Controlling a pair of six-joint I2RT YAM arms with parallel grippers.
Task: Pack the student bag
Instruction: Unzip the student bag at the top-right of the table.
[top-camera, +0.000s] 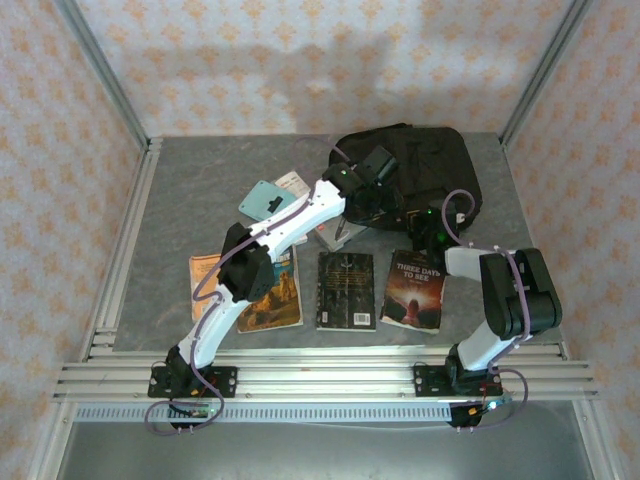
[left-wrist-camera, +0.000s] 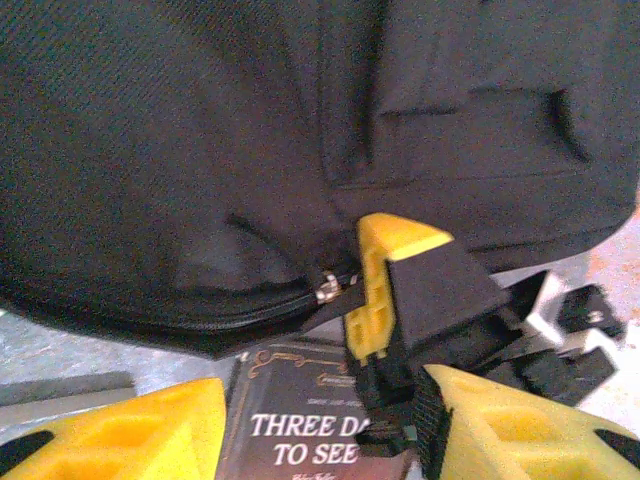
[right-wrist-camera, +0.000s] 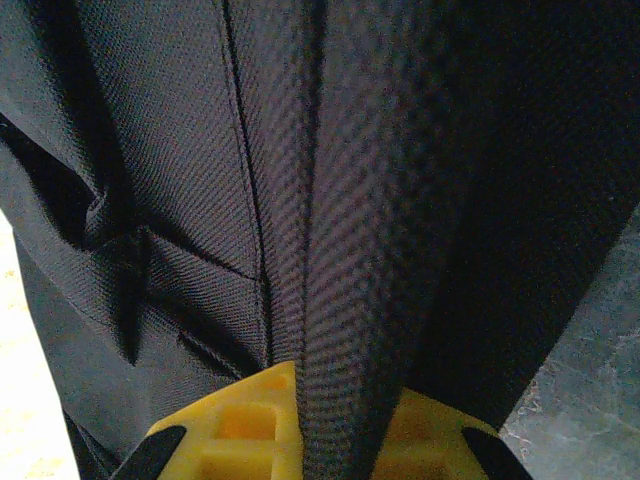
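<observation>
The student bag (top-camera: 425, 165) is a large black fabric backpack lying at the far right of the table. My right gripper (right-wrist-camera: 345, 440) is at its near edge, shut on a fold of its black fabric that runs up between the yellow fingers (right-wrist-camera: 235, 430). In the left wrist view that same right gripper (left-wrist-camera: 385, 300) sits right beside the bag's metal zip slider (left-wrist-camera: 325, 290). My left gripper (left-wrist-camera: 320, 440) hovers just in front of the zip, open, its yellow fingertips (left-wrist-camera: 130, 435) apart with nothing between them.
Books lie near the bag: "Three Days to See" (top-camera: 415, 290) under the grippers, a dark one (top-camera: 345, 290), a yellow-orange one (top-camera: 272, 298), an orange one (top-camera: 203, 275), a teal one (top-camera: 268, 198). Patterned walls and metal rails surround the table.
</observation>
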